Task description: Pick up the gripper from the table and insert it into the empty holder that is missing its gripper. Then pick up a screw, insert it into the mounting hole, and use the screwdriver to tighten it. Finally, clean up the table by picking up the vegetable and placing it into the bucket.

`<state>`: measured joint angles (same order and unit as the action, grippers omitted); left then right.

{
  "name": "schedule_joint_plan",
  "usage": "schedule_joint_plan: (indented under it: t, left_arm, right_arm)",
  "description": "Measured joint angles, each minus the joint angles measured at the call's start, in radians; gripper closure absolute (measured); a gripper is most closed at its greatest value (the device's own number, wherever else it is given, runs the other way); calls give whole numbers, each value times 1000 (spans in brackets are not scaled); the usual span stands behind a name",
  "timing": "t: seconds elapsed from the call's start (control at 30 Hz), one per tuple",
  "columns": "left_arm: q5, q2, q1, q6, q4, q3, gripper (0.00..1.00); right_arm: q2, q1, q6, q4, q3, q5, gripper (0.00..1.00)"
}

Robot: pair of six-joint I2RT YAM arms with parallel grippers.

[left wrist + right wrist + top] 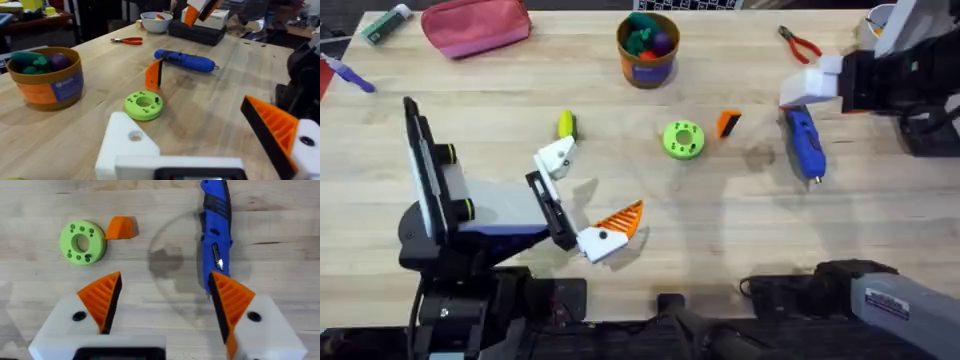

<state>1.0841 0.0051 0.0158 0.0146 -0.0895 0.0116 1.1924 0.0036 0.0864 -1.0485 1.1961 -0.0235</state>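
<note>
Overhead, the bucket (648, 50) stood at the far middle of the desk (720, 230), holding green, blue and purple toy pieces; its blue-purple label carried writing too small to read. In the left wrist view the same bucket (45, 77) sat well apart from the gripper (154, 74), which hovered level above the desk, short of the green disc (144, 105). A white bowl (156, 22) with yellow and red items rested at the far edge, near the red-handled pliers (127, 40). The screwdriver (806, 145) lay flat on the desk (its small white label could not be read). The vegetable (566, 124) lay near the holder (557, 158), the bare white finger of the left end effector (582, 198), whose fingers were spread apart. The right end effector (165, 302) hovered over the screwdriver, fingers apart, clamping nothing.
</note>
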Motion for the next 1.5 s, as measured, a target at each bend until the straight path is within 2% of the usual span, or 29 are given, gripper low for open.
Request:
schedule_joint_plan:
  t: [0.4,1.5]
  left_arm:
    - [82,0,0,-23,-33,0,14]
    - [102,0,0,8,-41,0,14]
  right_arm:
    - [0,0,0,0,0,0,8]
    - [0,0,0,0,0,0,7]
